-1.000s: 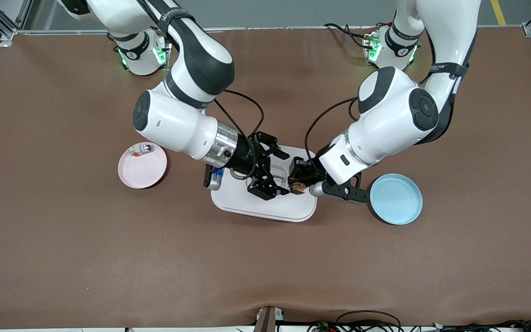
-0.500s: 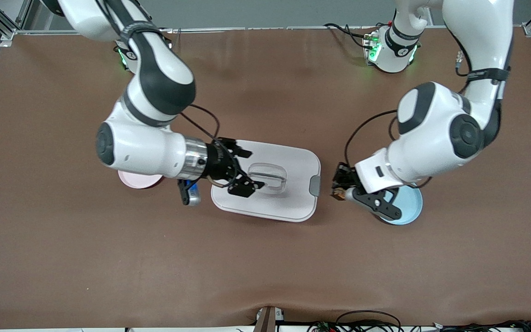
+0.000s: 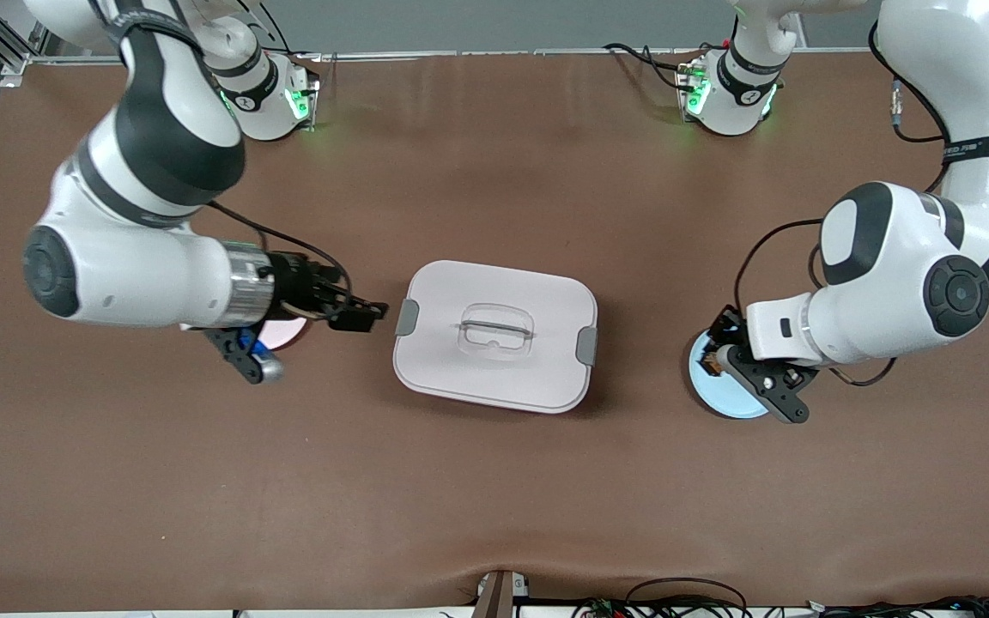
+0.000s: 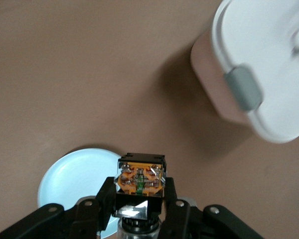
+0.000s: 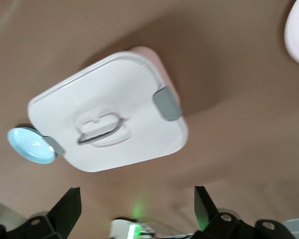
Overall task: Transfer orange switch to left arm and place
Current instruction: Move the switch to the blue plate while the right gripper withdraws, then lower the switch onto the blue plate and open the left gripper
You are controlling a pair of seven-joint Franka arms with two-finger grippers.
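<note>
The orange switch (image 4: 141, 175), a small black block with an orange face, is clamped in my left gripper (image 4: 140, 195). In the front view that gripper (image 3: 720, 359) hangs over the edge of the blue plate (image 3: 733, 400), and the switch (image 3: 712, 361) shows as a small dark bit at its tip. The white box (image 3: 494, 371) with grey latches sits at mid-table, lid closed. My right gripper (image 3: 357, 314) is open and empty, between the box and the pink plate (image 3: 287, 332). Its wrist view shows its two fingers spread wide (image 5: 137, 209) with the box (image 5: 109, 149) farther off.
The blue plate (image 4: 72, 181) lies under the held switch in the left wrist view. The pink plate is mostly hidden under the right arm's wrist. The box's grey latch (image 4: 243, 88) faces the left gripper. Bare brown table lies nearer the front camera.
Both grippers have drawn apart from over the box. The left one carried the switch to over the blue plate. The right one, open and empty, pulled back toward the pink plate.
</note>
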